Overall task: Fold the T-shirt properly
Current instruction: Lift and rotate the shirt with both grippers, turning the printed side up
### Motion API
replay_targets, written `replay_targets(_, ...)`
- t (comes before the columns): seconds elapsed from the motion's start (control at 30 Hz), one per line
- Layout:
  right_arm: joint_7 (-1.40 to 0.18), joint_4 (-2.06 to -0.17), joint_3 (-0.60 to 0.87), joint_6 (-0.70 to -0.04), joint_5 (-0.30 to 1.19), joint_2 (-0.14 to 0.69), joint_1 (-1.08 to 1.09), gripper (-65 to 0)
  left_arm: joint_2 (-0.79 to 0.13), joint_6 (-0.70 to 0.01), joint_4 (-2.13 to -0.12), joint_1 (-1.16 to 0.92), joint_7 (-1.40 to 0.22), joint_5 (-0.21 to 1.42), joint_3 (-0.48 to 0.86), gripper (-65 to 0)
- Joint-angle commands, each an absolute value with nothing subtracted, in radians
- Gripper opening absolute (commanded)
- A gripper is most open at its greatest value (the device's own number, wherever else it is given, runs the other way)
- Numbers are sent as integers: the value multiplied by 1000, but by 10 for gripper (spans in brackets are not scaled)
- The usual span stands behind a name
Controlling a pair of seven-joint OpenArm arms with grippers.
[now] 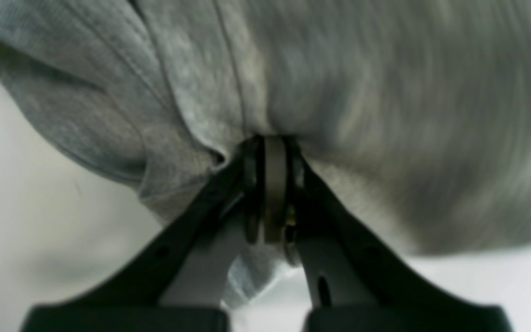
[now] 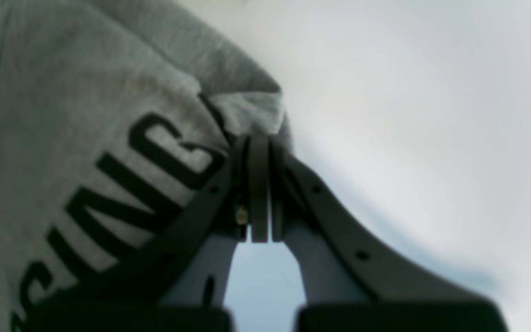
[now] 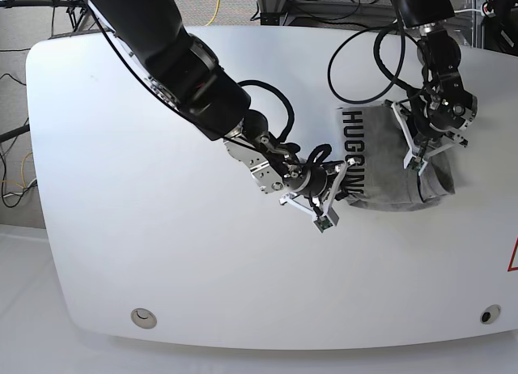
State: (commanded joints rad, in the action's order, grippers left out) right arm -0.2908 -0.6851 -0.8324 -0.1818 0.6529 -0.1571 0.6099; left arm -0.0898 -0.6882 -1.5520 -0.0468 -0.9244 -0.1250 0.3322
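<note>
The heather-grey T-shirt (image 3: 388,159) lies bunched on the white table at the centre right, its black "HUGGING" lettering running down its left edge. My right gripper (image 3: 343,197) is shut on the shirt's lower left corner; in the right wrist view the right gripper (image 2: 258,152) pinches a fold beside the lettering on the T-shirt (image 2: 85,138). My left gripper (image 3: 422,162) is shut on the shirt's right side; in the left wrist view the left gripper (image 1: 272,147) clamps gathered cloth of the T-shirt (image 1: 362,92), which hangs blurred above it.
The white table (image 3: 162,228) is rounded, with its front edge low in the base view. A round hole (image 3: 143,316) sits near the front left, another hole (image 3: 486,316) near the front right. Cables and stands line the far edge.
</note>
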Motion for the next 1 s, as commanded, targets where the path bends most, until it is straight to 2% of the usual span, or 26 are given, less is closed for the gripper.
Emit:
replay_targets(0.27, -325, -728, -834, -182, 653, -153, 576, -649, -133, -688, -1428, 27, -843, -125, 292, -650)
replay_targets(0.67, -417, -1064, -826, -163, 661, -1, 479, -649, -156, -688, -1208, 165, -710, -125, 205, -650)
replay_targets(0.87, -449, -1150, -826, -101, 661, 45, 443, -649, -156, -688, -1107, 217, -628, -125, 124, -650)
replay_targets(1.0, -449, -1202, -826, -84, 661, 76, 412, -649, -151, -688, -1064, 234, -596, -125, 65, -650)
